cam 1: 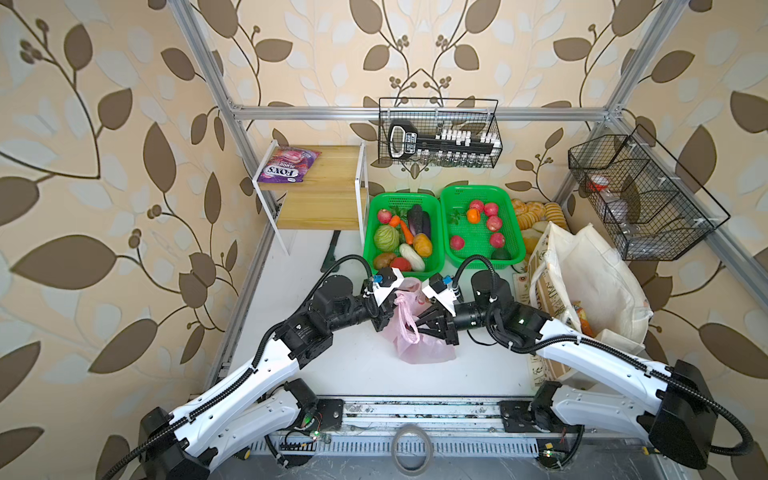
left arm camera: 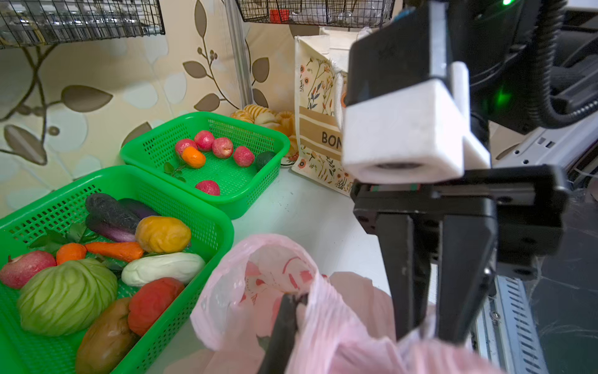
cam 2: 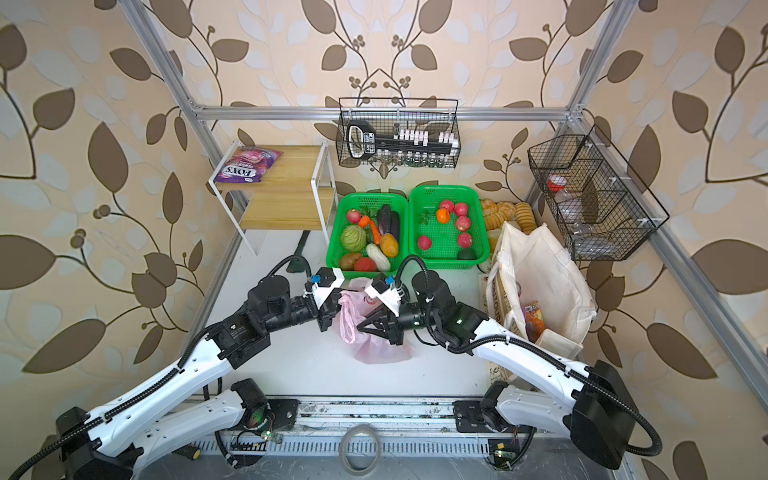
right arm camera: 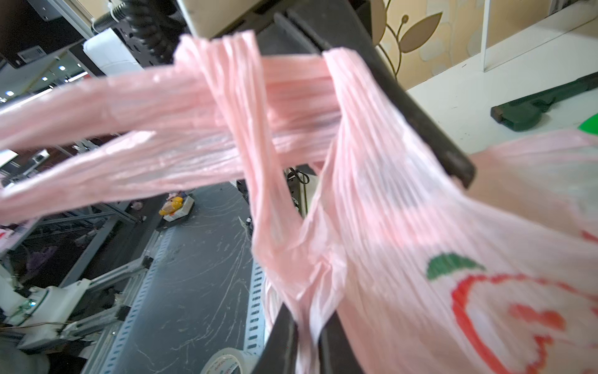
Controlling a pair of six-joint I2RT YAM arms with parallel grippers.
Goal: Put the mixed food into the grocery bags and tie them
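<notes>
**Pink bag: handles crossed, knot not closed**

Left hand was clamped on a bunched strip of film at the mouth of the pink bag. Right hand had its fingers nearly together with a strand of film between them; we read that as a light pinch.

Between the hands, the two loop handles lay crossed with no knot yet, so we judged the step as tying. The next move called for passing one loop under the crossing, then pulling apart slowly, since the film looked likely to stretch or slip.

The film was thin, translucent and pleated, with a red and green print; we couldn't read the contents through it. The bag sat mid-bench, near the green baskets. The cream canvas tote stood open and stiff on the right. The purple FOX'S pouch lay on the wooden shelf.
</notes>
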